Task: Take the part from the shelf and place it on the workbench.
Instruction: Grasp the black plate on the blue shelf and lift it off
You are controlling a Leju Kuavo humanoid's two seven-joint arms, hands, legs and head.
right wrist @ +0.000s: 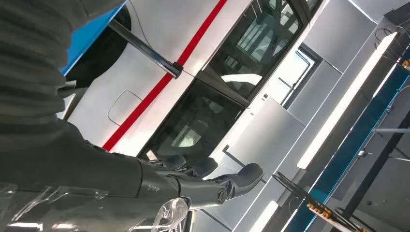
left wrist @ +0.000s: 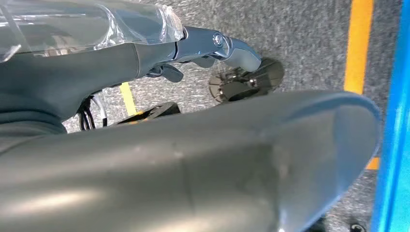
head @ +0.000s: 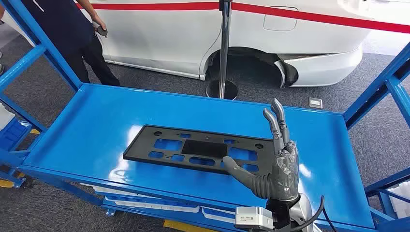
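Note:
The part is a flat black plastic frame with cut-outs (head: 193, 147), lying lengthwise on the top deck of the blue shelf (head: 92, 125). My right hand (head: 278, 162) is raised upright over the part's right end, with its fingers pointing up and apart. Its thumb reaches left above the frame's near right corner; I cannot tell if it touches. In the right wrist view the right hand (right wrist: 193, 186) holds nothing, its fingers stretched toward the car and ceiling. My left hand (left wrist: 193, 159) hangs low over grey floor, its fingers extended and holding nothing.
A white car (head: 193, 38) stands behind the shelf, with a red barrier belt and a chrome post (head: 223, 48) before it. A person in dark clothes (head: 72, 34) is at the far left corner. Blue uprights (head: 387, 82) flank the deck. White items (head: 154, 203) lie on a lower tier.

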